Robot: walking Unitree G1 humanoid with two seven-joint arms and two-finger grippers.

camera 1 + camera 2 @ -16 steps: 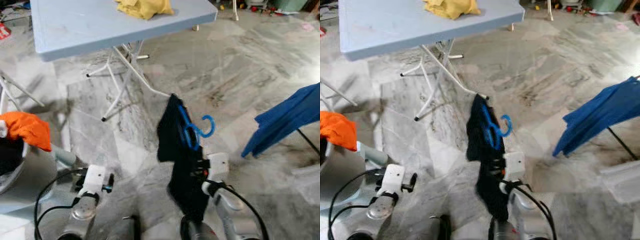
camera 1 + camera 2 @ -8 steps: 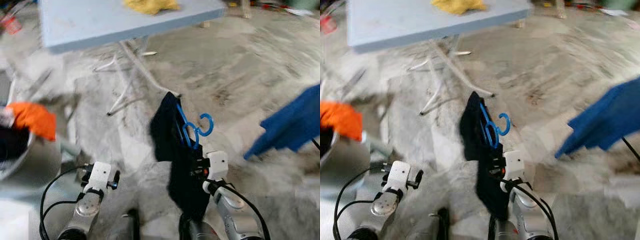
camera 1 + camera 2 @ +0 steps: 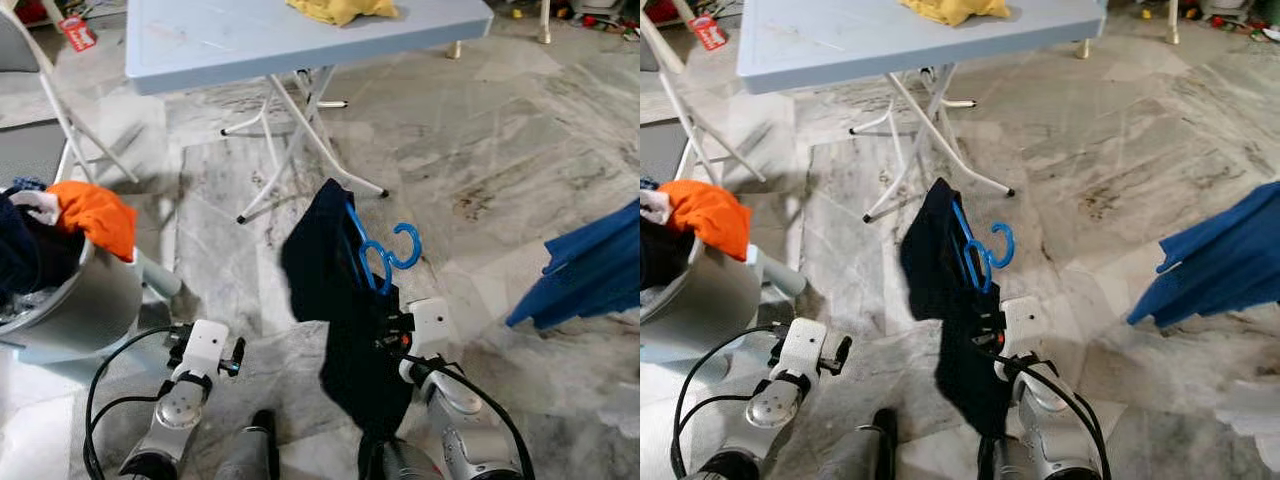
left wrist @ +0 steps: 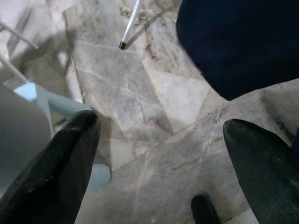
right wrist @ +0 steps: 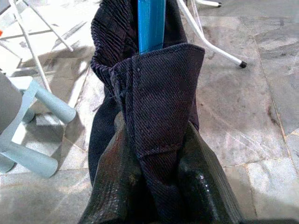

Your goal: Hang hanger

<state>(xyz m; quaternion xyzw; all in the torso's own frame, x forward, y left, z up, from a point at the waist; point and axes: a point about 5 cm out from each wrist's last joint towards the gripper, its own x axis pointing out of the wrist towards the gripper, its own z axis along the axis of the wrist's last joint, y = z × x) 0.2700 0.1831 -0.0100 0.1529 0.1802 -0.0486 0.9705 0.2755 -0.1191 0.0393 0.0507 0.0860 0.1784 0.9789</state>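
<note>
I'm in the carry step: the right gripper [image 5: 159, 186] has its jaws clamped on a dark garment [image 3: 345, 330] with the blue hanger [image 3: 378, 258] threaded through it, held up over the marble floor [image 3: 480, 150] in front of me, hook pointing far and right. No rail in sight yet; a blue cloth [image 3: 590, 270] hangs at the far right, likely where the rack is. My guess for the next move: bring the left gripper over to take hold too without letting the garment slip. The left gripper [image 4: 154, 158] is idle, low on the left, jaws wide and holding nothing. At the left a grey basket [image 3: 85, 305] holds laundry, with an orange cloth [image 3: 95, 215] draped over its rim. Far off, the tabletop [image 3: 240, 45] carries a yellow cloth [image 3: 345, 9].
</note>
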